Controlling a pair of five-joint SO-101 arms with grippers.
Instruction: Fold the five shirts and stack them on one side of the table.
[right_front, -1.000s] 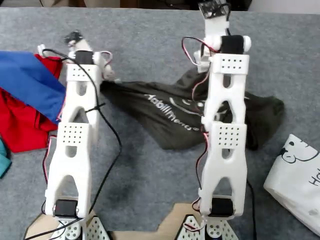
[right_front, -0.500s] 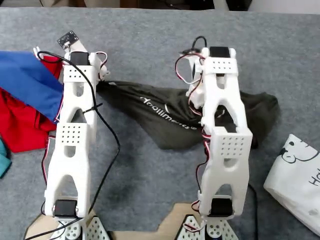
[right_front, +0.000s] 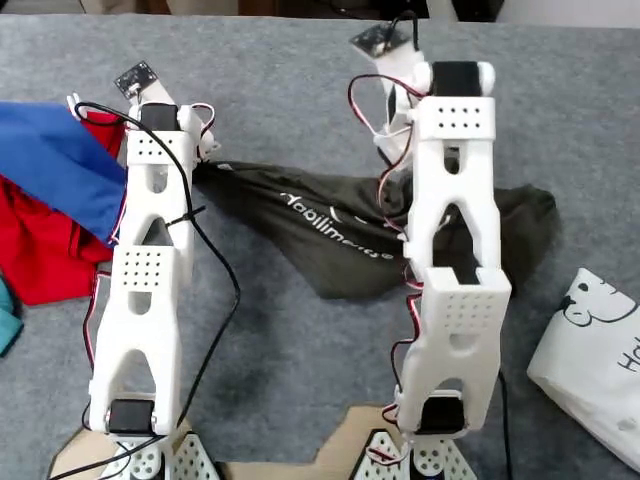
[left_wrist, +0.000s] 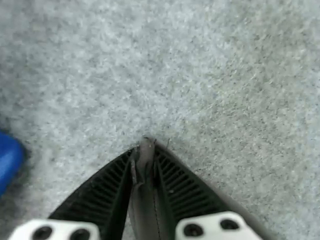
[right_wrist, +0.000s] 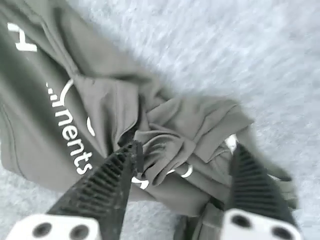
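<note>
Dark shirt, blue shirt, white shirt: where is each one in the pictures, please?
dark shirt (right_front: 320, 255): high view, middle, below the print.
blue shirt (right_front: 55, 165): high view, its middle.
white shirt (right_front: 585, 380): high view, plain white part.

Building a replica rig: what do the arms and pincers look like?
Left arm and right arm are white plastic with perforated plates and black servos; red, white and black cables follow them. Left pincer and right pincer have black ribbed fingers.
</note>
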